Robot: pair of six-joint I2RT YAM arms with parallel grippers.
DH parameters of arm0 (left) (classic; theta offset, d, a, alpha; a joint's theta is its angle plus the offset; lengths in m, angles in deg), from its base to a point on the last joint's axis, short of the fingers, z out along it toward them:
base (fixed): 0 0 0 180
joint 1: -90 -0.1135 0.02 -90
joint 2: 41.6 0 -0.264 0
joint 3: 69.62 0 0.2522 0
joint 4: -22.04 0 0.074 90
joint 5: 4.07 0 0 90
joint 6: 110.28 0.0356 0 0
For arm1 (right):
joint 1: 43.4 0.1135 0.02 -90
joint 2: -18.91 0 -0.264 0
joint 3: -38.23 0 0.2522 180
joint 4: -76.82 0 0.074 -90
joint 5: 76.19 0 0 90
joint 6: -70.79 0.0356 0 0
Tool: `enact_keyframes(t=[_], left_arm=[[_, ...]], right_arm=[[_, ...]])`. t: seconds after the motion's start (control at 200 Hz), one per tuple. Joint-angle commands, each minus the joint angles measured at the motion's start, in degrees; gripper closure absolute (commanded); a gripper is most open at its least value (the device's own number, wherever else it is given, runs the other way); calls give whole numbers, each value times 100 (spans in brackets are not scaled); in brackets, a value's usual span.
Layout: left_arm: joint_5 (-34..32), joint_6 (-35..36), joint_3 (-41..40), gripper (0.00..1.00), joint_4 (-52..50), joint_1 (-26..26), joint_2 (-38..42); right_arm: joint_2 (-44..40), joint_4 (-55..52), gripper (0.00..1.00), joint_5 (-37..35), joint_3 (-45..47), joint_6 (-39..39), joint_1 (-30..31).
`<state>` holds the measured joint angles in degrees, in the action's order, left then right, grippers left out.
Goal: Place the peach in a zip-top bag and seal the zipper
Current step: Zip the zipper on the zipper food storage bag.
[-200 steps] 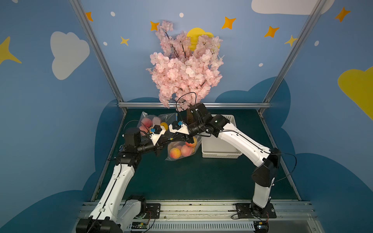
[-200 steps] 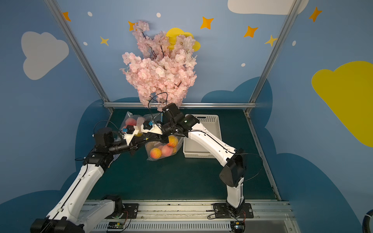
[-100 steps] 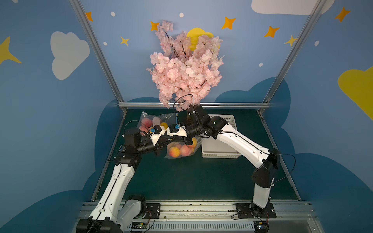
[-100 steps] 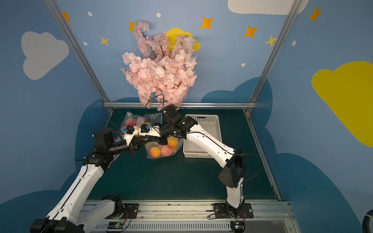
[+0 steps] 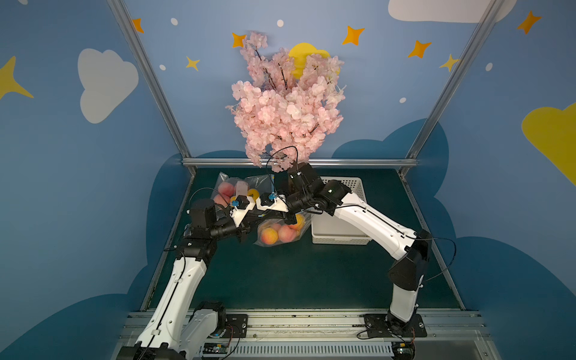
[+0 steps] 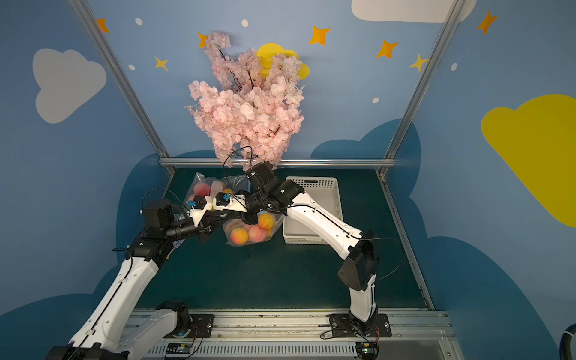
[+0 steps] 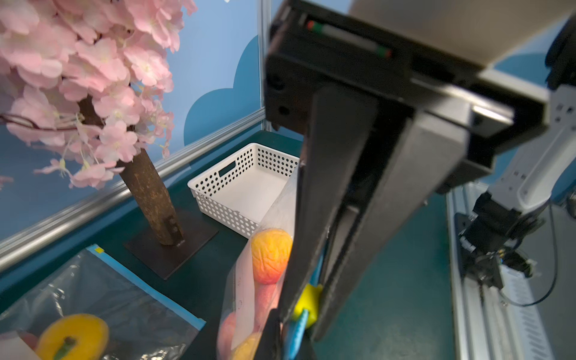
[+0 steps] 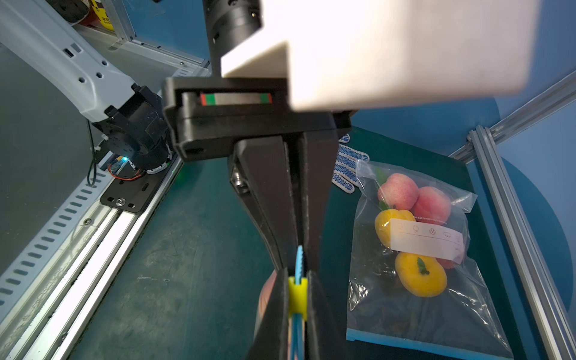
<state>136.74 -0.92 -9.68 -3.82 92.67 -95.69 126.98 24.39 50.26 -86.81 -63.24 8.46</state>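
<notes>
A clear zip-top bag [image 5: 280, 232] [image 6: 249, 233] hangs by its blue zipper strip [image 8: 300, 258] between my two grippers, with several peaches [image 5: 268, 236] [image 7: 270, 254] inside. My left gripper [image 5: 251, 219] [image 7: 291, 330] is shut on the blue strip. Right against it, my right gripper [image 5: 270, 215] [image 8: 297, 280] is shut on the yellow slider [image 8: 297, 294] [image 7: 307, 300]. Both pairs of jaws stand tip to tip on the zipper. The bag's mouth is hidden behind the fingers.
A second clear bag [image 5: 240, 187] [image 8: 420, 249] with peaches and yellow fruit lies flat at the back left. A white perforated basket [image 5: 339, 232] [image 7: 246, 187] stands right of the held bag. The blossom tree's trunk [image 7: 149, 199] stands behind. A dotted glove [image 8: 346, 168] lies by the left arm.
My right gripper has slid left along the zipper until it meets the left gripper, and its jaws have tightened. The bag has barely moved. The left arm has held still.
</notes>
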Motion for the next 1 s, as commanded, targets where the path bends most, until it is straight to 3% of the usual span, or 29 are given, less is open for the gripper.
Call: enact_keyframes(t=[0.0, 0.215, 0.546, 0.996], left_arm=[[285, 51, -8, 97, 34, 27, 77], [-350, 95, 19, 97, -55, -47, 96], [-1371, -72, 40, 97, 128, -235, 34], [-1493, -203, 89, 97, 155, -288, 18]], right_arm=[[-119, -21, 100, -134, 101, -68, 0], [-451, -39, 95, -1084, 688, -398, -154], [-1215, -216, 92, -1420, 1601, -383, -1037], [-2142, 17, 92, -1781, 2696, -53, -2125]])
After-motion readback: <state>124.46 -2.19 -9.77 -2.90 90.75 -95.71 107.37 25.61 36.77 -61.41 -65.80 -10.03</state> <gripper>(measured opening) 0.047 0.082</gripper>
